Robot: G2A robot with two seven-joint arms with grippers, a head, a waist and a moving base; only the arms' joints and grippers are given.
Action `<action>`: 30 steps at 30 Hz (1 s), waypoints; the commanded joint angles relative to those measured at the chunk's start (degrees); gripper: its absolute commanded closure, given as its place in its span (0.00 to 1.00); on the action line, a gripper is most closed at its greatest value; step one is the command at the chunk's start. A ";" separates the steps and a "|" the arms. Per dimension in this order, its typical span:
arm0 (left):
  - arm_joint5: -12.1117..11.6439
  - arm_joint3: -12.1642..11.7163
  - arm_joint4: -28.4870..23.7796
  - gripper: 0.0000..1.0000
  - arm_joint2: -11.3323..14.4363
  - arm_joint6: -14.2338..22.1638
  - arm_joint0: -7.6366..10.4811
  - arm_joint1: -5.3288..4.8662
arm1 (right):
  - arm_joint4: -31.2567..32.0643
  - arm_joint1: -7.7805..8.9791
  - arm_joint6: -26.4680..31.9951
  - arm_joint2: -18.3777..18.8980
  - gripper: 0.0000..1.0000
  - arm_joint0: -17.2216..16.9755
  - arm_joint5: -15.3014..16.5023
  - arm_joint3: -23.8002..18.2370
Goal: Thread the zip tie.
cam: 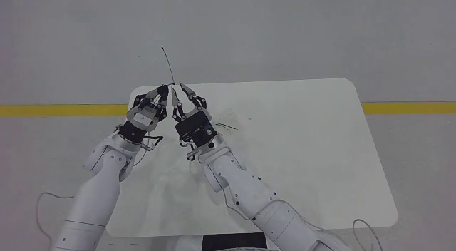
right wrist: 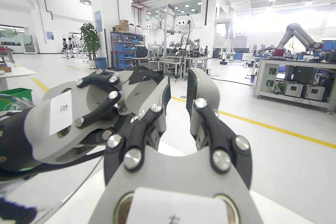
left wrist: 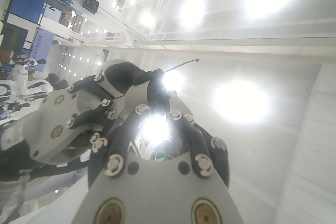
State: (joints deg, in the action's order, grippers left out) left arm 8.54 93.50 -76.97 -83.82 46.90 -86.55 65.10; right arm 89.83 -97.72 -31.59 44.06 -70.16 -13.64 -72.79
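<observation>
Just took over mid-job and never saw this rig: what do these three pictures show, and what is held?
This is a two-armed robot at a white table. The top view looks down from above its arms; the other two come from cameras on each wrist. The left gripper appears shut on the zip tie, which sticks out past its fingertips. The right gripper sits close beside it, open, holding nothing. A thin dark strand, perhaps a spare tie, lies on the table.

White arms (cam: 239, 187) carry a grey left gripper (cam: 168, 90) and right gripper (right wrist: 179, 76) with black linkages, silver screws, white labels.
</observation>
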 commanded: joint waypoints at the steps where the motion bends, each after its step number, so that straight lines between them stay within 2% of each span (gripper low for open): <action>1: 0.00 0.00 0.00 1.00 0.00 0.00 0.00 0.00 | 0.02 -0.04 0.07 0.02 0.83 -0.09 0.10 -0.07; 8: 0.00 0.00 0.00 1.00 0.00 0.00 0.00 0.00 | 0.12 -0.19 0.25 0.13 0.89 -0.22 0.28 0.01; 19: 0.00 0.00 0.00 1.00 0.00 0.00 0.00 0.00 | 0.12 -0.40 0.13 0.11 0.89 -0.02 0.20 0.35; 24: 0.00 0.00 0.00 1.00 0.00 0.00 0.00 0.00 | 0.12 -0.45 0.02 0.04 0.86 0.14 0.10 0.44; 28: 0.00 0.00 0.00 1.00 0.00 0.00 0.00 0.00 | 0.12 -0.52 -0.09 0.06 0.87 0.12 -0.02 0.46; 30: 0.00 0.00 0.00 1.00 0.00 0.00 0.00 0.00 | 0.12 -0.55 -0.13 0.06 0.91 0.12 -0.18 0.50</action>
State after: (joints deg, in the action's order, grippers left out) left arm 8.54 93.50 -76.97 -83.82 46.90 -86.55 65.10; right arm 89.95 -98.26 -31.71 44.12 -70.04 -13.74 -72.31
